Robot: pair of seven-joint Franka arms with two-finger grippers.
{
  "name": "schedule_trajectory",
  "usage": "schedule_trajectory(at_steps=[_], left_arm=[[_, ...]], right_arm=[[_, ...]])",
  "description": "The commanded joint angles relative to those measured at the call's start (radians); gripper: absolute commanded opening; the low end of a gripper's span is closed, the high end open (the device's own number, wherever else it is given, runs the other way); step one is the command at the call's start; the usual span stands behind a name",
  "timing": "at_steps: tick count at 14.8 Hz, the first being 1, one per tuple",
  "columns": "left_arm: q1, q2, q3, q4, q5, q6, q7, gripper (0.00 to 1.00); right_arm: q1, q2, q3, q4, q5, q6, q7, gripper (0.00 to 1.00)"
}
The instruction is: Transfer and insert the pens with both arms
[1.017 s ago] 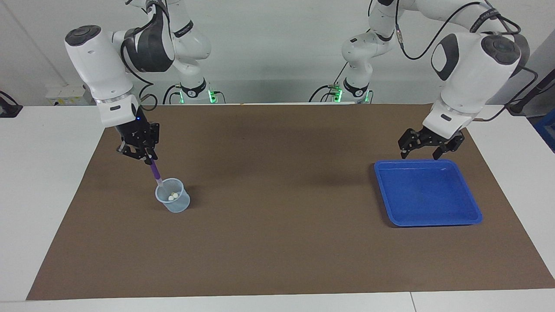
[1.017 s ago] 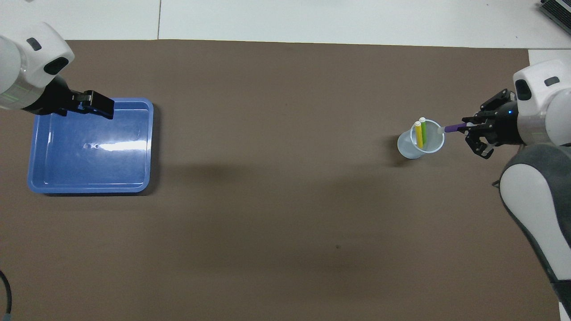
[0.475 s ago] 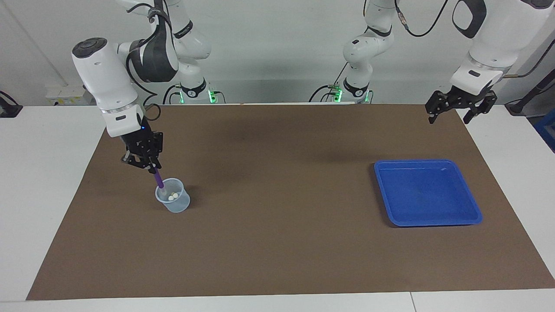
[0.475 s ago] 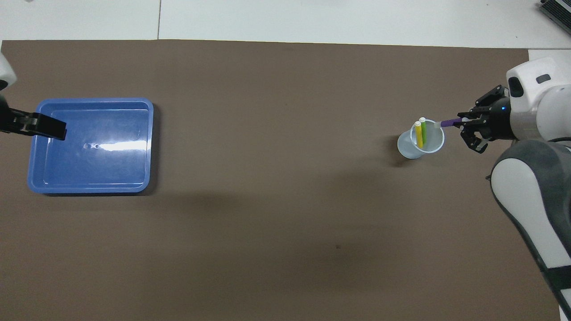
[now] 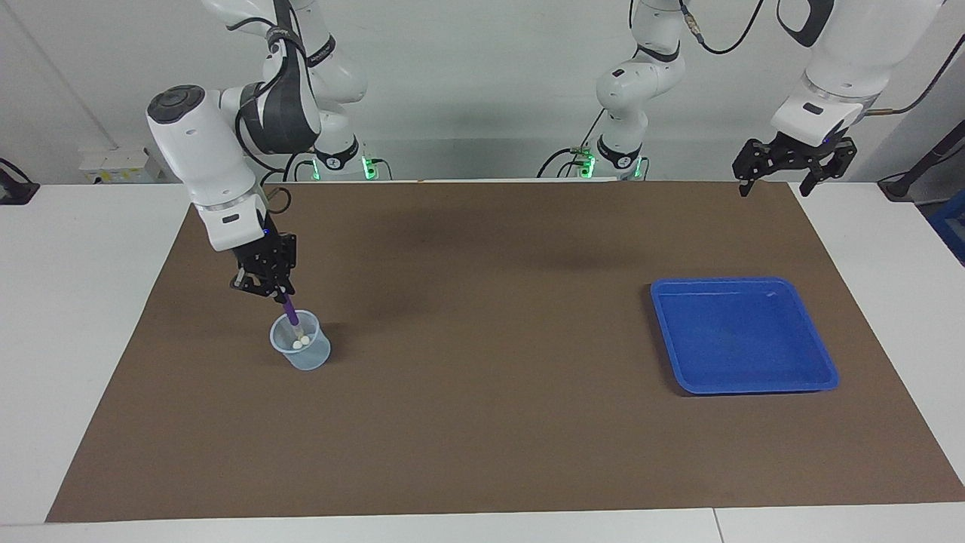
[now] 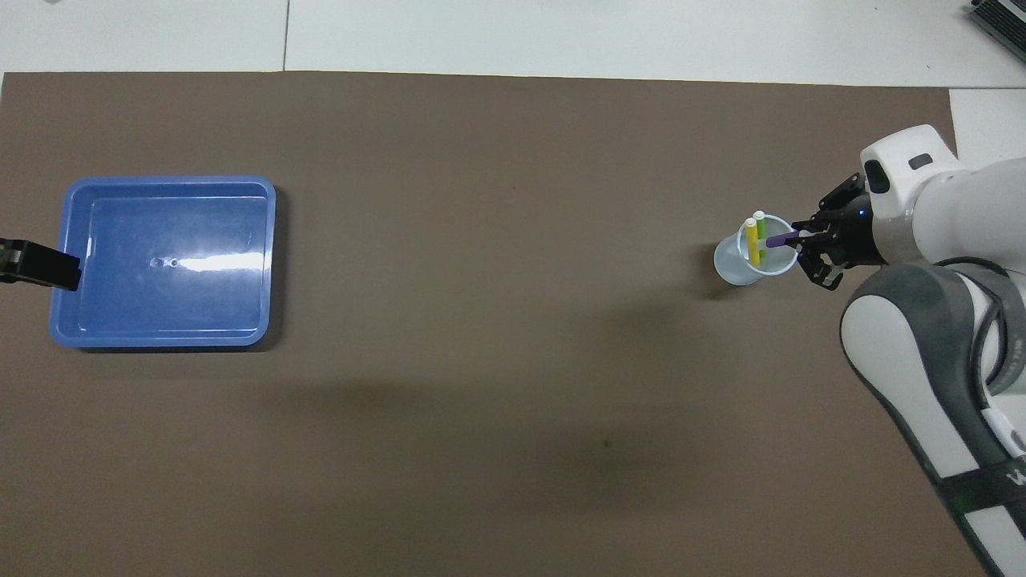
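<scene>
Now the purple pen (image 5: 289,311) hangs tilted from the right gripper (image 5: 265,284), whose fingertips are pinched on its upper end, while its lower end dips inside the rim of the clear cup (image 5: 301,351). Seen from overhead, the purple pen (image 6: 777,239) crosses the cup's rim on the side toward the right arm's end of the table. Two more pens already stand in the cup: the yellow pen (image 6: 753,242) and the green pen (image 6: 761,234) lean side by side, touching or nearly so, and their whitish caps show as two pale dots inside the cup from the facing view.

The cup sits on the brown mat (image 5: 482,422) toward the right arm's end of the table, well apart from the blue tray (image 5: 818,354), which lies toward the left arm's end with nothing in it. Both lie about equally near the robots.

The left gripper (image 5: 793,162) is raised high by the tray, at the left arm's end, with its fingers spread wide and holding nothing. Overhead, only a dark tip of it (image 6: 36,267) shows at the frame's edge, beside the tray's rim (image 6: 164,181).
</scene>
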Motion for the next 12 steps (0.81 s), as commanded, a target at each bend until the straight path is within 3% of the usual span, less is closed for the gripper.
schedule_trajectory(at_steps=[1,2,3,4,12], left_arm=[[0.000,-0.022,0.011,-0.021,0.004,-0.010,0.008,1.00],[0.000,-0.022,0.011,-0.020,0.004,-0.010,0.008,1.00],[-0.003,-0.022,0.011,-0.021,0.004,-0.010,0.008,1.00],[-0.003,-0.022,0.009,-0.021,0.004,-0.010,0.008,1.00],[-0.003,-0.022,0.008,-0.021,0.004,-0.008,0.010,1.00]], right_arm=[[-0.008,-0.012,0.002,-0.022,-0.009,0.020,-0.018,0.37],[-0.008,-0.012,0.002,-0.022,-0.009,0.020,-0.017,0.47],[-0.008,-0.012,0.002,-0.022,-0.009,0.020,-0.017,0.93],[-0.008,-0.012,0.002,-0.022,-0.010,0.019,-0.017,1.00],[-0.018,-0.009,0.002,-0.017,-0.009,0.016,-0.017,1.00]])
